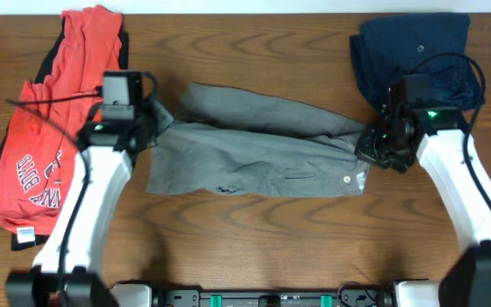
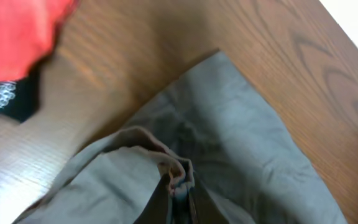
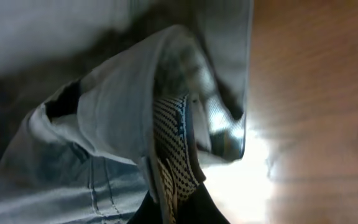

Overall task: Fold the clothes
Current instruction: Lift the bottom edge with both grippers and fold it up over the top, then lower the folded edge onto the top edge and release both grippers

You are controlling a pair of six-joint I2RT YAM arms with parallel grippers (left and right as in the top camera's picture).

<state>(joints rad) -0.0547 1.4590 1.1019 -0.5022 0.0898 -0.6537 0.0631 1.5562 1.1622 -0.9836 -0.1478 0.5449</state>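
Observation:
Grey trousers [image 1: 254, 145] lie spread across the middle of the table, folded lengthwise. My left gripper [image 1: 153, 119] is shut on their left end; in the left wrist view the pinched grey hem [image 2: 178, 177] bunches between my fingers. My right gripper [image 1: 370, 147] is shut on the waistband end at the right; in the right wrist view the grey fabric with its checked lining [image 3: 176, 149] is clamped between the fingers. A button [image 1: 347, 178] shows on the waistband corner.
A red T-shirt [image 1: 45, 136] over a black garment lies at the far left; its edge shows in the left wrist view [image 2: 17, 31]. A dark blue garment [image 1: 416, 51] is bunched at the back right. Bare wood table [image 1: 254, 239] runs along the front.

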